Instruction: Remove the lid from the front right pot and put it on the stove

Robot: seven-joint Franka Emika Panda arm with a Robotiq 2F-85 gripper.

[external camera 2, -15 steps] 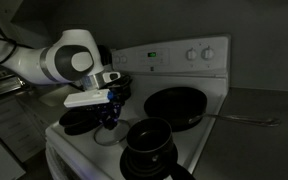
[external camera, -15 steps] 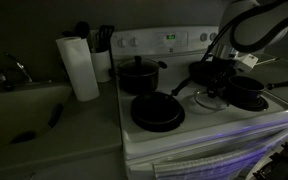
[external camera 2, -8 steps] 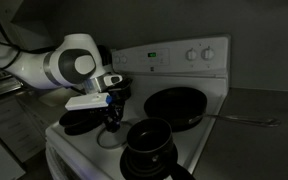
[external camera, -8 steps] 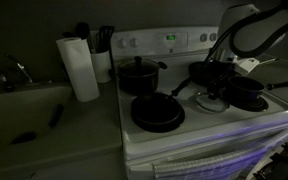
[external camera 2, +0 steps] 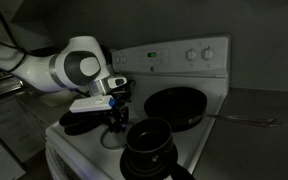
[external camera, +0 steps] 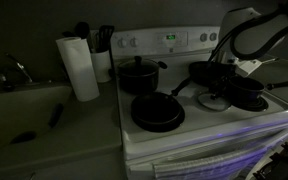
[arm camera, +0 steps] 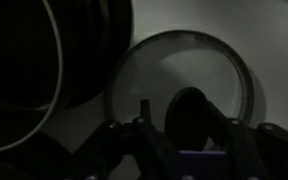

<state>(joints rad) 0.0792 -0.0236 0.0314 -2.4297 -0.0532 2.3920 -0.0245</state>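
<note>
- The white stove (external camera: 189, 138) fills the right half of an exterior view; its back panel with knobs runs across the upper middle of both exterior views.
- The robot arm (external camera 2: 72, 68) reaches in from the left edge of an exterior view.
- A wide frying pan (external camera 2: 174, 103) sits at centre, its long handle pointing right.
- A taller pot (external camera 2: 149, 146) stands at the bottom centre.
- A paper towel roll (external camera: 79, 66) stands upright, left of the stove.
- The low pot (external camera: 248, 97) sits uncovered at the right edge.
- The lid (arm camera: 154, 75), round with a paler rim, lies centre-right in the wrist view, low against the white stove top just beside the low pot (external camera: 212, 101); contact is unclear.
- The gripper (arm camera: 189, 130) points down, its fingers on either side of the lid's knob; too dark to tell whether they clamp it.
</note>
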